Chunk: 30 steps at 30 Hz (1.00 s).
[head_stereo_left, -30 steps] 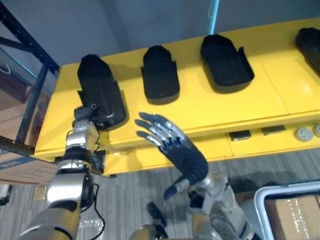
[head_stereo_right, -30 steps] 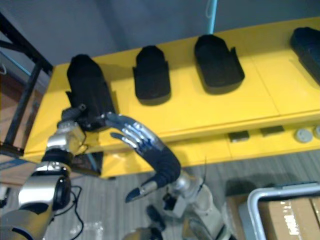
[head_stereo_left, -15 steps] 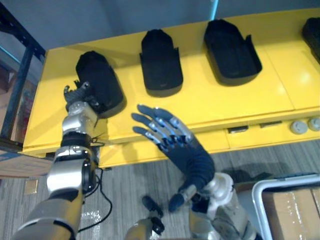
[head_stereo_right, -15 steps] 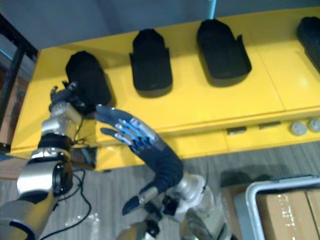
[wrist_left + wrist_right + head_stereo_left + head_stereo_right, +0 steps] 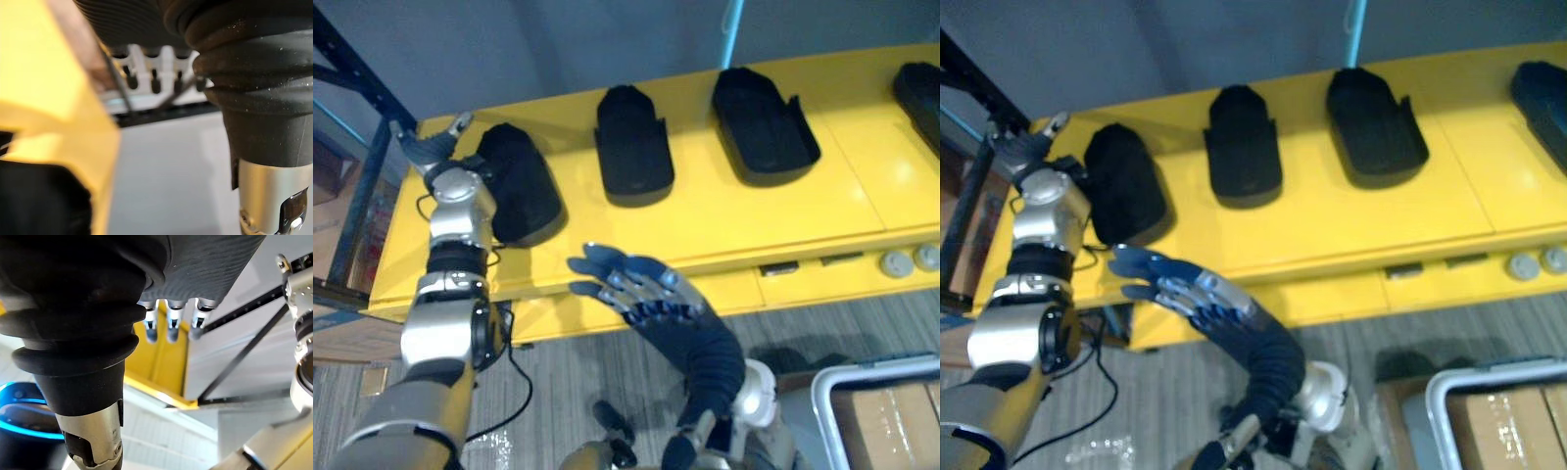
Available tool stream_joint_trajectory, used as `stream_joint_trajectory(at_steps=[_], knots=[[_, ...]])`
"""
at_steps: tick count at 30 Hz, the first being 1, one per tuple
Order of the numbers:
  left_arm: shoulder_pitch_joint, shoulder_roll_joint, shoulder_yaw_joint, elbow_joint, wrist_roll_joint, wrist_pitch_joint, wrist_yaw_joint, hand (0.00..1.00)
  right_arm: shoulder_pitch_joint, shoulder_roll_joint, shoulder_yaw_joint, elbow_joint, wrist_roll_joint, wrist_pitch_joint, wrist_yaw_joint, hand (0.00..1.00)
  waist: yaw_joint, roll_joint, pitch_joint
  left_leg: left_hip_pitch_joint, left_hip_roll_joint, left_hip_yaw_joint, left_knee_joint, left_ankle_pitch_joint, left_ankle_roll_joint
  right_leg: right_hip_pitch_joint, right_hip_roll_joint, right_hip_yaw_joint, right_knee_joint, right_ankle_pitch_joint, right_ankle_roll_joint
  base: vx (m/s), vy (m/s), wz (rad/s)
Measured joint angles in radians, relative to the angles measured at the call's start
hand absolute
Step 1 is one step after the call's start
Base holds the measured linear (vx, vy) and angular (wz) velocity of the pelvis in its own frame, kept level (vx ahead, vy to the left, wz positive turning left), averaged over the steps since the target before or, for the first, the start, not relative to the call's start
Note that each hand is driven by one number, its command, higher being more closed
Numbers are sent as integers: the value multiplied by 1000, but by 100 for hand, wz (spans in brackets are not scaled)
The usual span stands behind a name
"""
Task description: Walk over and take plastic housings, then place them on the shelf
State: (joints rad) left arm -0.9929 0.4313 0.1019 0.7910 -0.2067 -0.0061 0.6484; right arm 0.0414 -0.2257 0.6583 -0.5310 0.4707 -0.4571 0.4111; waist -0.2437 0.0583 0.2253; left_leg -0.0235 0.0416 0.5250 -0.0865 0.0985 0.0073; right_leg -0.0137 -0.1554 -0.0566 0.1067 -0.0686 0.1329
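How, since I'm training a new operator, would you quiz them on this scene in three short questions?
1. How many black moulded plastic housings lie on the long yellow table in the left eye view?
2. The robot's left hand is: A) beside the leftmost housing, B) above the rightmost housing, C) under the table.
3. True or false: the silver-fingered right hand grips a housing.
Key: 1) four, one cut off at the edge; 2) A; 3) false, it hovers open and empty.
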Motion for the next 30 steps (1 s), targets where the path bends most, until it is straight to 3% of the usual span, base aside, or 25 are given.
stream_joint_trajectory(at_steps=[4,9,12,13,15,17,20,21,23,26,28,30], knots=[[144,2,-41,-173,30,-69,-19,0,-4,0,-28,62,-60,-1,-85,0,16,3,-59,8,1,-59,1,5,-6,49,10,-54,-23,0,0,74,-24,38],[439,-8,-11,-609,31,-177,-93,0,-5,1,-123,112,-140,-1,-232,0,71,4,-93,22,1,-118,2,19,-9,94,14,-107,-30,-1,-1,-7,13,30],[675,-70,29,-876,56,-233,-142,0,7,0,-204,142,-207,0,-308,0,99,4,-107,23,-7,-163,-2,28,-9,120,11,-145,-36,-11,-17,-57,24,40],[815,-135,44,-976,69,-255,-154,0,17,0,-258,159,-240,1,-340,0,127,10,-116,22,-6,-175,-3,29,-11,124,13,-160,-36,-14,-21,-69,20,25],[958,-203,45,-1020,75,-274,-165,0,26,-2,-318,174,-268,4,-370,0,153,13,-121,22,-10,-204,-4,31,-20,138,12,-186,-38,-30,-27,-103,31,38],[1062,-248,44,-1015,62,-271,-182,0,23,-7,-368,193,-295,19,-370,0,182,12,-128,17,-9,-215,-4,33,-24,141,9,-194,-40,-32,-23,-78,45,28],[1160,-290,21,-945,23,-222,-186,0,22,-29,-414,214,-298,33,-370,0,201,-2,-148,-13,-9,-229,-4,39,-32,135,14,-220,-53,-31,-23,-46,52,28],[1195,-296,2,-842,10,-185,-180,0,1,-33,-433,238,-299,46,-378,0,206,-8,-160,-15,-12,-242,-4,44,-39,138,15,-221,-55,-31,-22,-9,58,12],[1240,-314,1,-680,9,-159,-183,0,-38,-38,-457,271,-295,55,-394,0,219,-27,-169,-17,-14,-246,-4,44,-38,138,15,-223,-56,-30,-21,5,49,6],[1259,-331,3,-373,-19,-165,-192,0,-92,-61,-479,354,-192,82,-354,0,238,-62,-178,-32,-16,-255,-4,41,-34,135,17,-226,-69,-25,-28,22,43,11],[1255,-331,11,-217,-40,-167,-201,0,-151,-65,-469,481,-210,111,-322,0,252,-83,-177,-31,-19,-258,-4,40,-33,139,16,-229,-72,-27,-26,35,35,9],[1234,-331,37,-95,-27,-167,-260,0,-215,-75,-431,645,-279,137,-306,0,264,-92,-172,-38,-27,-265,-3,37,-29,141,12,-241,-73,-27,-26,31,36,21]])
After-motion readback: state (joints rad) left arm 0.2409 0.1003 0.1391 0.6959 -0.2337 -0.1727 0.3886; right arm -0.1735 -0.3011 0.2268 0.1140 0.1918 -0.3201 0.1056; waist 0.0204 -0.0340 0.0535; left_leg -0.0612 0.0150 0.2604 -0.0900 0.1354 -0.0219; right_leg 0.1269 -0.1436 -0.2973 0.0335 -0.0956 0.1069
